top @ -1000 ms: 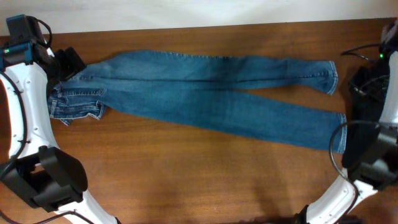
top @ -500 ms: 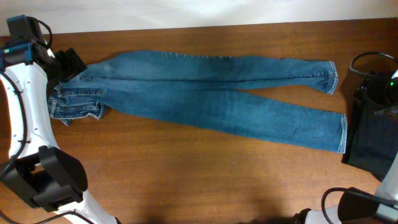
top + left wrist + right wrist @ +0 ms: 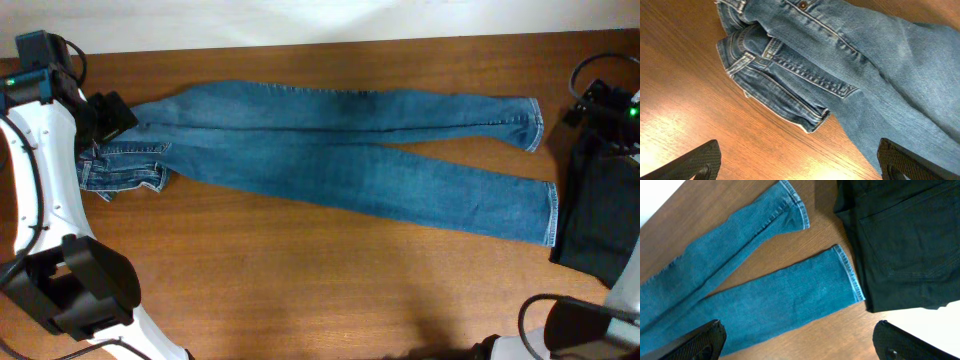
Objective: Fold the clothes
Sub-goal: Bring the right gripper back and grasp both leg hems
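Observation:
The clothes, a pair of blue denim jeans (image 3: 330, 150), lie spread across the wooden table, waist at the left and both legs running right. The waist end (image 3: 780, 75) is bunched and folded over, showing a pocket and the waistband. The two leg hems (image 3: 847, 280) end near the table's right side. My left gripper (image 3: 108, 115) hovers at the waist end. In the left wrist view it (image 3: 800, 170) stands open over the jeans and holds nothing. My right gripper (image 3: 805, 347) is open and empty, raised above the lower leg's hem.
A black garment (image 3: 595, 220) lies at the table's right edge, close beside the lower hem; it also fills the upper right of the right wrist view (image 3: 905, 240). The right arm (image 3: 610, 105) reaches in at the far right. Bare wood (image 3: 300, 280) runs along the front.
My right gripper has opened and let go of the black garment, and its arm has drawn away toward the far right. The left gripper has shifted only slightly.

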`<state>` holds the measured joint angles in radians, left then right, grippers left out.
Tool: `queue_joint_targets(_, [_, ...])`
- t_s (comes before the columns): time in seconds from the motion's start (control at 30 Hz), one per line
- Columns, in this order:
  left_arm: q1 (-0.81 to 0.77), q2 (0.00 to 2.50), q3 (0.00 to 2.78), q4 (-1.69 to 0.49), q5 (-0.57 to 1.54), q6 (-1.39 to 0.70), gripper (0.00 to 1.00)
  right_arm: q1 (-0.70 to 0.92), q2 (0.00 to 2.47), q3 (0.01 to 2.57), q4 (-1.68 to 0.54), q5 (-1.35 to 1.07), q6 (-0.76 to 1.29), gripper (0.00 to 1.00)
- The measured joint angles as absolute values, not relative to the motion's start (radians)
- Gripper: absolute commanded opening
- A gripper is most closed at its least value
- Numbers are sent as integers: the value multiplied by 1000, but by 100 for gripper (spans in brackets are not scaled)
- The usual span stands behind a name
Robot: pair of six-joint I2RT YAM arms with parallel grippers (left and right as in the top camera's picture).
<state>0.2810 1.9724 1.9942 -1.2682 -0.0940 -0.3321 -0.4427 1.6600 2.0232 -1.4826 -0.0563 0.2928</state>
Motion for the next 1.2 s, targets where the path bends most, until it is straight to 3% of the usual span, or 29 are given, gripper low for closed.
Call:
queue_joint_targets(0.33, [281, 1972, 1994, -1272, -113, -332, 99, -443, 1901, 2004, -1371, -206, 370, 99])
queue_joint_targets(0.73, [281, 1972, 1994, -1291, -113, -336, 99, -408, 2280, 2002, -1070, -324, 455, 99])
queue_joint_targets(1.2, [281, 1980, 1994, -1291, -113, -336, 99, -409, 2346, 2000, -991, -220, 550, 99])
